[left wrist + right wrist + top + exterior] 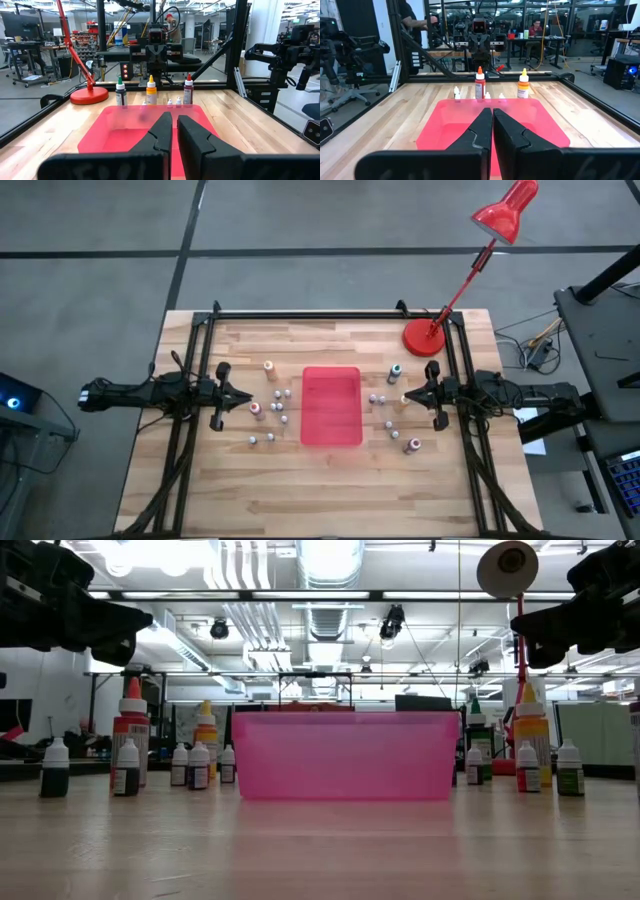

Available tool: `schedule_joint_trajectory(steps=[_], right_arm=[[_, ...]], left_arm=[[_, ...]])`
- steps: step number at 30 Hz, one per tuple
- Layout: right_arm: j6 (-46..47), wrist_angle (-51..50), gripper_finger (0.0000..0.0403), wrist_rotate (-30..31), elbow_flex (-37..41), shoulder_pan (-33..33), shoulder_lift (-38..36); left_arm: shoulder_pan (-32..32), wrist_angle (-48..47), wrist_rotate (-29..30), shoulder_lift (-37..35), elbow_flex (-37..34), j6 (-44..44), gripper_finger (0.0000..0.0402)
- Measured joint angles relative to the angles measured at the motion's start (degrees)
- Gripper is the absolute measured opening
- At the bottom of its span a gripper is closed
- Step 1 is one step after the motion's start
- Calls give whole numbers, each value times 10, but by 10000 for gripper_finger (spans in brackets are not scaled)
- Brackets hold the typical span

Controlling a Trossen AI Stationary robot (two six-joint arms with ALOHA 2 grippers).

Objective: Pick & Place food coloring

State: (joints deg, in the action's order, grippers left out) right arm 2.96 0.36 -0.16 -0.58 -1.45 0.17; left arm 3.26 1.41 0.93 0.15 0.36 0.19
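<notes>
Red tray (331,406), red desk lamp (505,210), orange-capped food coloring (269,367), pale wood table (330,490)

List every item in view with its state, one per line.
Flat red rectangular plastic tray: empty, at the table's centre.
Tiny food coloring bottles: upright, capped, standing on the wood either side of the tray, none inside.
Red desk lamp: upright at the far right corner.
Left claw: shut, holding nothing.
Right claw: shut, holding nothing.
</notes>
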Motion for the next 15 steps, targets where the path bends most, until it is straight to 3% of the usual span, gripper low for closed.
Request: schedule_joint_trajectory(steps=[15], right_arm=[[-77,1,9,2,0,0,0]], left_arm=[[0,0,0,0,0,0,3]])
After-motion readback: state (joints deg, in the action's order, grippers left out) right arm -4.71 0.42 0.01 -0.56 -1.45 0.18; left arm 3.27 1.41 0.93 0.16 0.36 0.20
